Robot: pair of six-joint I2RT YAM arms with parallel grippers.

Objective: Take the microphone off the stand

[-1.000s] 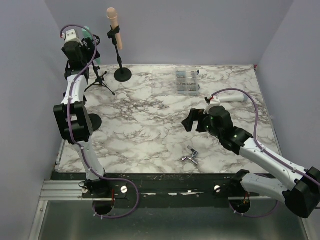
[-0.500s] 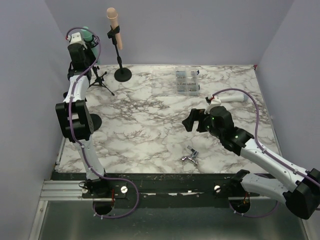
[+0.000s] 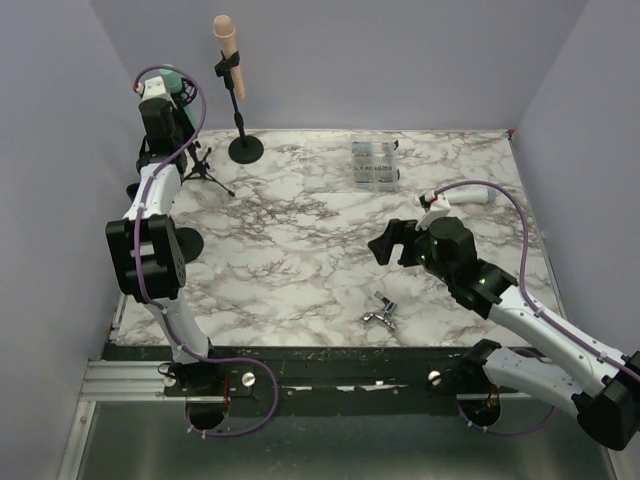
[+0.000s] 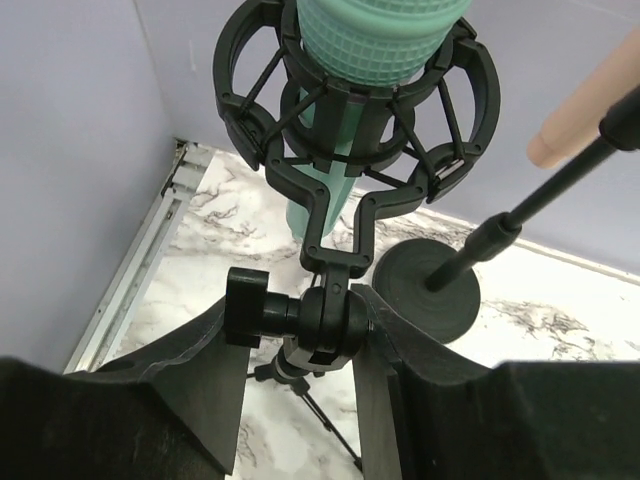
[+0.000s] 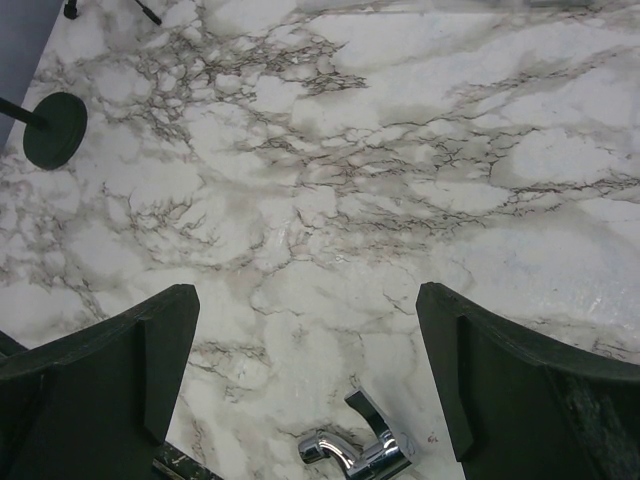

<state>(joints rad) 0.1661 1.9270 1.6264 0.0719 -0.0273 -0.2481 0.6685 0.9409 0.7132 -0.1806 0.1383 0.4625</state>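
A teal microphone (image 4: 375, 40) sits in a black shock mount (image 4: 250, 90) on top of a small tripod stand (image 3: 205, 170) at the table's far left. My left gripper (image 4: 300, 350) is shut on the stand's swivel joint (image 4: 325, 315) just below the mount. One finger presses the joint's knob (image 4: 247, 305), the other the joint's far side. In the top view the left gripper (image 3: 165, 110) hides part of the teal microphone (image 3: 170, 74). My right gripper (image 3: 385, 240) hangs open over the middle right of the table, holding nothing.
A beige microphone (image 3: 226, 35) is clipped on a tall stand with a round base (image 3: 246, 150) beside the tripod. A clear plastic box (image 3: 374, 163), a white tube (image 3: 468, 195), a chrome metal part (image 3: 381, 312) and a black disc base (image 3: 186, 243) lie on the marble table.
The left gripper's jaws have shut on the swivel joint under the shock mount, and the wrist has sunk slightly. The right arm has drifted a little to the right.
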